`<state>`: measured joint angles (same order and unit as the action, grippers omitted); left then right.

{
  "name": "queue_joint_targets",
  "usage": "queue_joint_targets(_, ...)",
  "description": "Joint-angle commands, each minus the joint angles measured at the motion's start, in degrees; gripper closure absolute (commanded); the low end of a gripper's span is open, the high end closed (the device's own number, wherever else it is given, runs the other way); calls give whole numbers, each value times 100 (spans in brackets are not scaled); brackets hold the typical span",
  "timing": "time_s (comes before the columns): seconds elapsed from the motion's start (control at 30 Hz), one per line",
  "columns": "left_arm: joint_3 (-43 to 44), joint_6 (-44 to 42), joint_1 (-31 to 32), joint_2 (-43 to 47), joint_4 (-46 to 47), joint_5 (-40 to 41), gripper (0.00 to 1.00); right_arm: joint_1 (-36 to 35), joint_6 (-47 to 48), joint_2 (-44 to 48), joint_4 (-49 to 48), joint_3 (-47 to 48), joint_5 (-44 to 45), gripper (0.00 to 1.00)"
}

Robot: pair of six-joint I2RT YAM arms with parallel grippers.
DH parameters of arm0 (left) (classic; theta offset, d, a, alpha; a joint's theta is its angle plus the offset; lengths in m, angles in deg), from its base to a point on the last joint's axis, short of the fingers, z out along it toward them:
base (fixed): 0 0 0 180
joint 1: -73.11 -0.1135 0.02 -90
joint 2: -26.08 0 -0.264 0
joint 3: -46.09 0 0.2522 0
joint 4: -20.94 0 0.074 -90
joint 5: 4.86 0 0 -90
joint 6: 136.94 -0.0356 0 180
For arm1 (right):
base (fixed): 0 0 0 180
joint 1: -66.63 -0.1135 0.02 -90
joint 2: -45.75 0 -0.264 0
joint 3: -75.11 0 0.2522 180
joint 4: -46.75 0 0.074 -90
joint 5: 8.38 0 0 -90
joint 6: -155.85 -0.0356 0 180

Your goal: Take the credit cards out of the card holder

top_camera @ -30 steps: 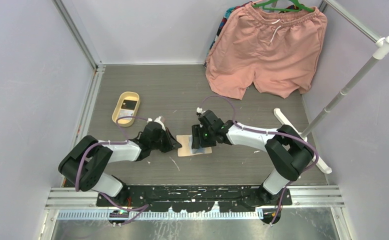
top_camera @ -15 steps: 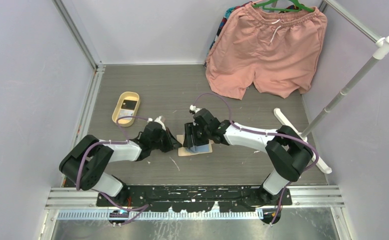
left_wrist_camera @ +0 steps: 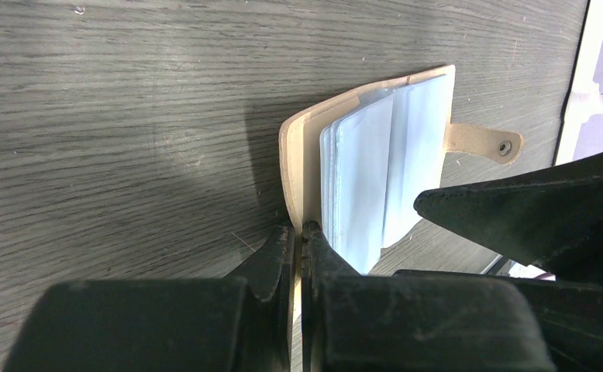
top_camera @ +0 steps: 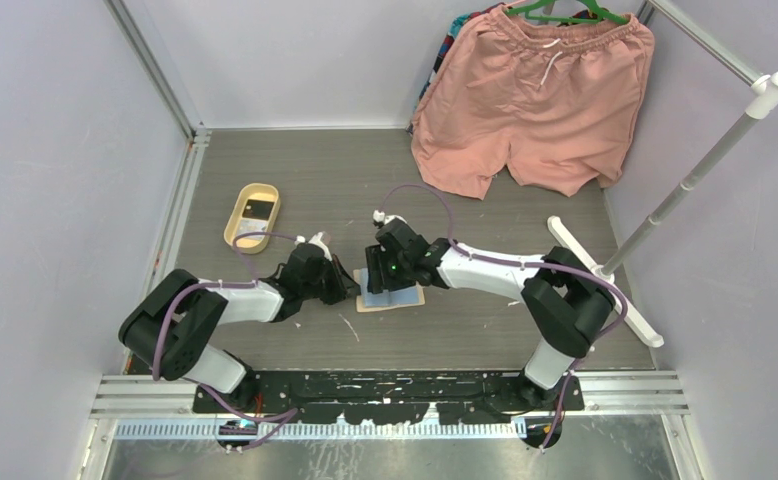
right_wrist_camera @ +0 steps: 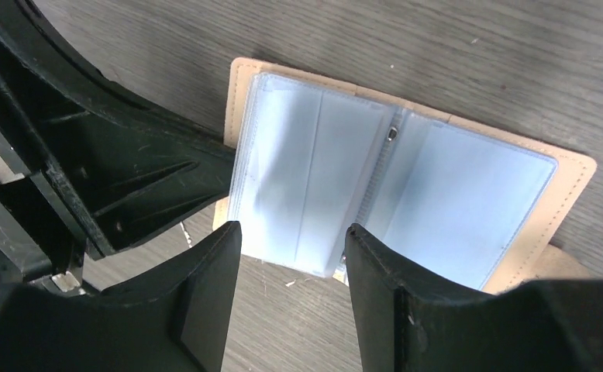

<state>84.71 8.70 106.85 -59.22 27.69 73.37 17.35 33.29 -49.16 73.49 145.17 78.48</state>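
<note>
On grey woodgrain table (right_wrist_camera: pixel 477 62), tan card holder (right_wrist_camera: pixel 573 174), glossy pockets (right_wrist_camera: pixel 453 201)

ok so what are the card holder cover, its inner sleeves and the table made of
Card holder cover: looks like tan leather or faux leather, matte, with a stitched edge.
Inner sleeves: soft translucent plastic, pale blue, glossy sheen.
Table: grey wood-grain surface, likely laminate, matte.

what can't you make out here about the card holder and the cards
- Cards left in the card holder: right wrist view, cloudy blue pockets hide any contents.
- Its gripped cover edge: left wrist view, covered by the left hand.
- Its far part: top view, under the right hand.
- Dark item in the tray: top view, too small to identify.
</note>
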Motion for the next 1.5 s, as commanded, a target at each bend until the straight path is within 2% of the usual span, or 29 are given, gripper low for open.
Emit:
queue_joint_targets(0.0, -126, -95, 1, -178, -241, 298, 100, -268, 271, -136, 363, 561, 856, 42)
queue_joint_targets(0.43, -140, -115, -2, -134, -293, 306, 100, -451, 404, -744, 572, 1069, 1273, 42)
queue_joint_targets(1.0, -125, -148, -6, -109, -384, 315, 100, -447, 347, -668, 514, 165, 1727, 40)
queue_joint_targets(1.47, -118, -189, -5, -66, -476, 333, 100, -283, 478, -464, 794, -35, 2147, 39)
